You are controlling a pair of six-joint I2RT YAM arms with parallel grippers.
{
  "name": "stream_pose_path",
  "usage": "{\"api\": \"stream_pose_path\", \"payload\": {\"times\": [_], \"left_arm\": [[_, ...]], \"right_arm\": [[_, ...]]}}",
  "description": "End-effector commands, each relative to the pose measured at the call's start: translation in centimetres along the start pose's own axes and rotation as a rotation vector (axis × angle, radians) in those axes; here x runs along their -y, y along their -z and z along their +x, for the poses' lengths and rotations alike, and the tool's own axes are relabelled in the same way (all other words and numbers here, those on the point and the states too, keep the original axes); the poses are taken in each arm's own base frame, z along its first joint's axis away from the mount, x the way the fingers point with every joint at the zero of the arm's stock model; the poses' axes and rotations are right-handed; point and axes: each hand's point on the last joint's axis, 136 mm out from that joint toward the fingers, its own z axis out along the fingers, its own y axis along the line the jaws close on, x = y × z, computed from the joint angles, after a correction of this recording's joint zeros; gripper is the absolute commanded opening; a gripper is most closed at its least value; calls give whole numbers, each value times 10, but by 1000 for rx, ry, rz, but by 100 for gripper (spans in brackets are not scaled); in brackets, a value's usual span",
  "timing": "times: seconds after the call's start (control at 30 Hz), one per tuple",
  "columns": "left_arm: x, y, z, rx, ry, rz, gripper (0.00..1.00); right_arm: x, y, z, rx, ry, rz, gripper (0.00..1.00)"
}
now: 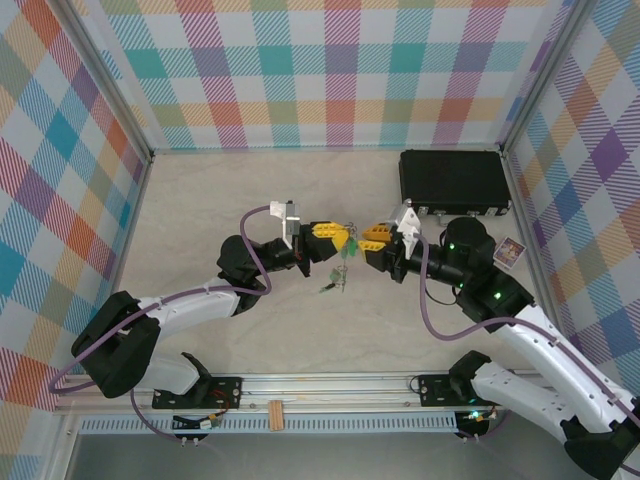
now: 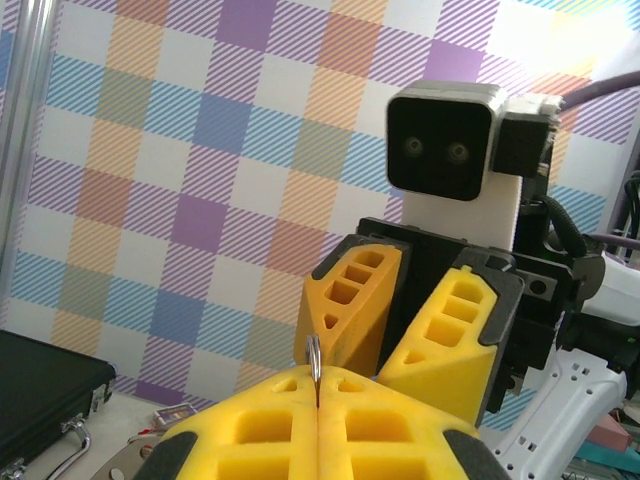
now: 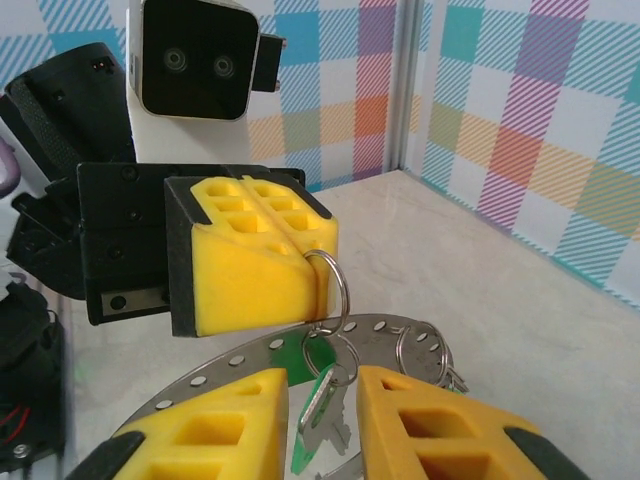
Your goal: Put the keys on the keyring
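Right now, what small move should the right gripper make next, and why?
Probably close the right gripper on the key: it hangs between the open fingers, under the small ring pinched by the shut left gripper, so holding it should steady it near the grey ring.

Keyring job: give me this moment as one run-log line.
left gripper: shut on small ring | right gripper: open | key: green-tagged, hanging between right jaws | keyring: arcs beneath left gripper
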Motion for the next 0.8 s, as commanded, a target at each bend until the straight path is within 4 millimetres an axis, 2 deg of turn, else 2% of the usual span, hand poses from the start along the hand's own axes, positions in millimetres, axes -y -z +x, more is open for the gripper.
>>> {"api": "stream_pose_path", "payload": {"times": [0.0,0.23,0.5,0.63,0.77], "left_arm": [[19,-2,-19,54,-64,66,0],[21,-1,-20,55,-67,71,0],[23,-1,-22,56,-70,76,0],[23,-1,-22,56,-69,78,0],[23,-2,-23,57,-71,78,0]], "right_arm": [[-9,2,-28,62,-58,-90,24],[-10,-4,-38,73,-122,-186,24],[-11,-11,-31,41,-159,-234,23],[-9,-14,-29,38,-167,-242,21],[-9,-14,-30,39,-164,-247,13]]}}
